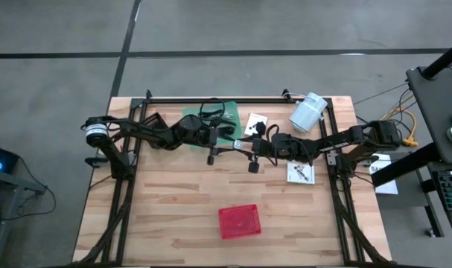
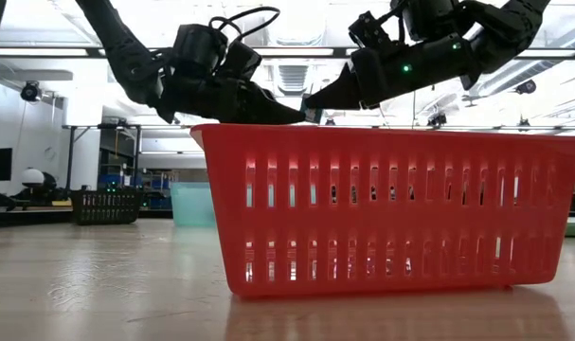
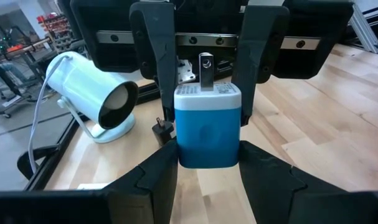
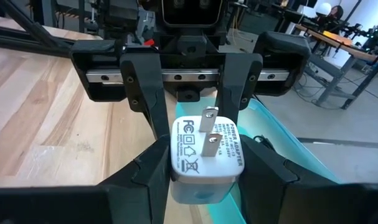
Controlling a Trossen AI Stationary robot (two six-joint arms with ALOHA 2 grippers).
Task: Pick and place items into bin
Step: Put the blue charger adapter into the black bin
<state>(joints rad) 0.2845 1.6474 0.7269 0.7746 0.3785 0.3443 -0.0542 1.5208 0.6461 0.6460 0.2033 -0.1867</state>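
Observation:
A power adapter (image 3: 207,127) with a blue body and a white pronged end (image 4: 207,146) hangs in mid-air over the middle of the table. My left gripper (image 1: 237,143) comes at it from the table's left and my right gripper (image 1: 250,146) from the right. They meet tip to tip, and only the right one is shut on the adapter. In the low view they meet above the far rim of the red bin (image 2: 391,208). The bin (image 1: 239,221) stands empty nearer the table's front edge. My left gripper has the adapter's blue body (image 3: 184,149) between its two fingers, not yet shut on it. The fingers lie about level and come from the table's left. The adapter is lifted clear, its prongs pointing away toward the other gripper. My right gripper pinches the two sides of the adapter's white pronged end (image 4: 176,171) between its two fingers. The fingers lie about level and come from the table's right. The prongs (image 4: 208,127) point back toward its wrist, and the adapter hangs clear of the table.
A large white cylinder (image 1: 309,112) lies at the far right. A green bin (image 1: 199,119) with a black coiled cable (image 1: 211,110) lies at the far middle. One white card (image 1: 255,123) lies beside it, another (image 1: 300,173) at the right. Bare wood surrounds the red bin.

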